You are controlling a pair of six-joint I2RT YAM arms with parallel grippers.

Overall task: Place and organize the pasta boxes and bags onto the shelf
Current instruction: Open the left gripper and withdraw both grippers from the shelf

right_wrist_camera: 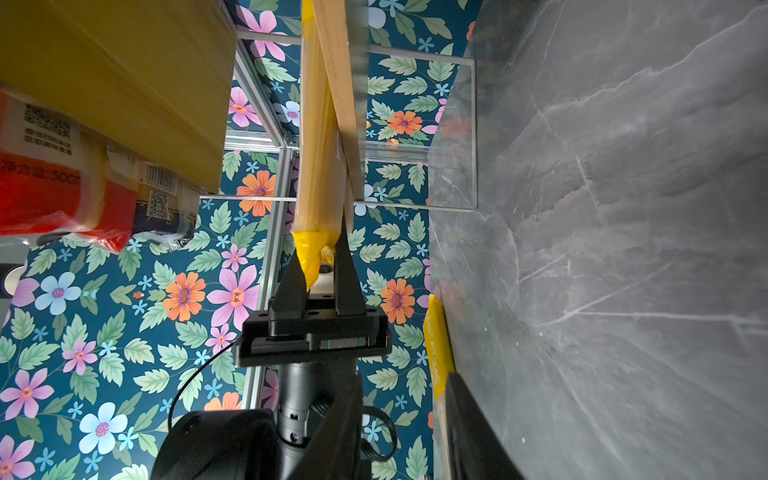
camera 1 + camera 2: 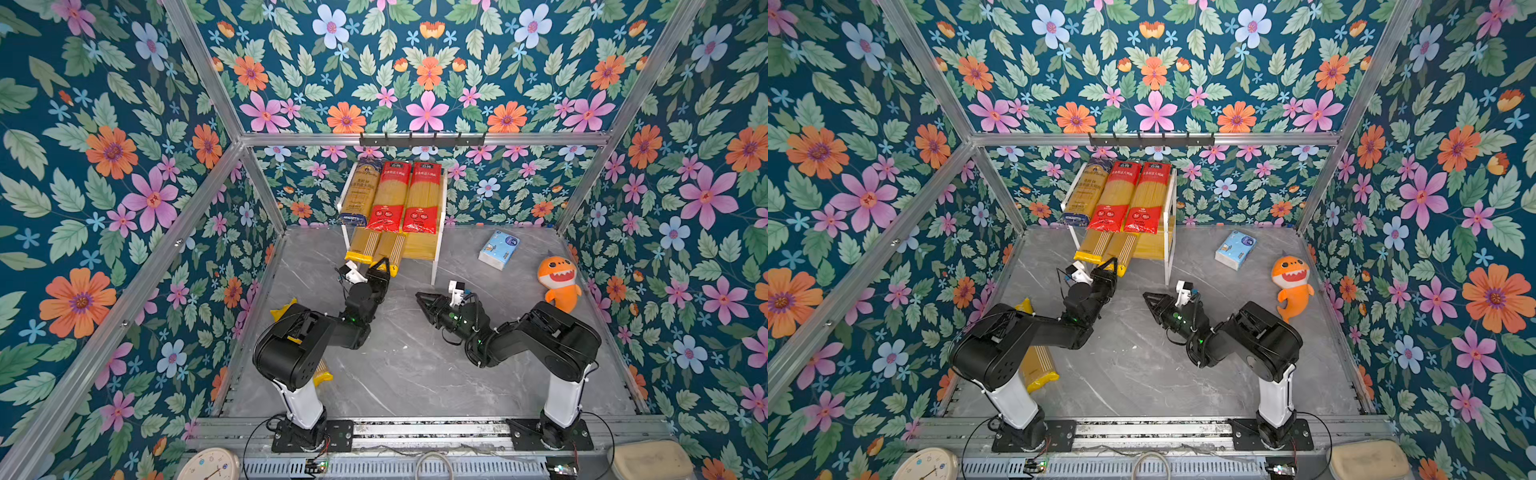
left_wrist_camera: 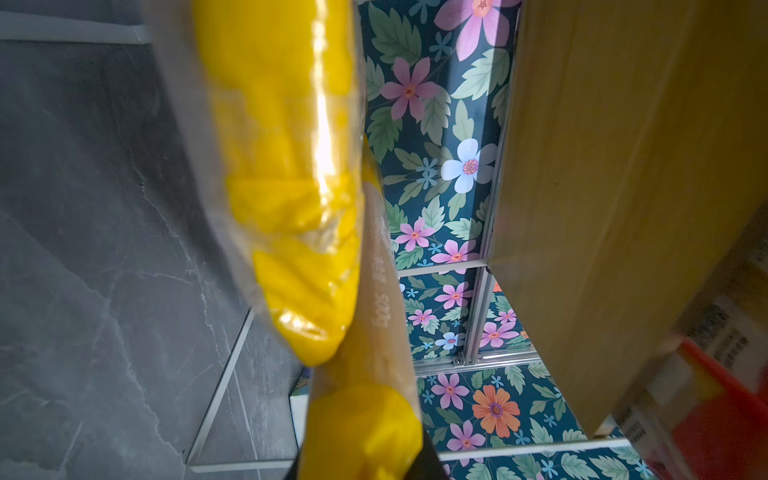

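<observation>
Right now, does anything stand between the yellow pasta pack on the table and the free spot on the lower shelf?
Nothing sits in the free spot on the lower shelf. But the left arm lies over the yellow pack on the table, and the left hand is at the shelf's front edge, beside that spot.

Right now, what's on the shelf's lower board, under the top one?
Two yellow spaghetti packs lie side by side on the lower board, near ends poking out. The top board and its three packs cover their far ends, and anything further back.
</observation>
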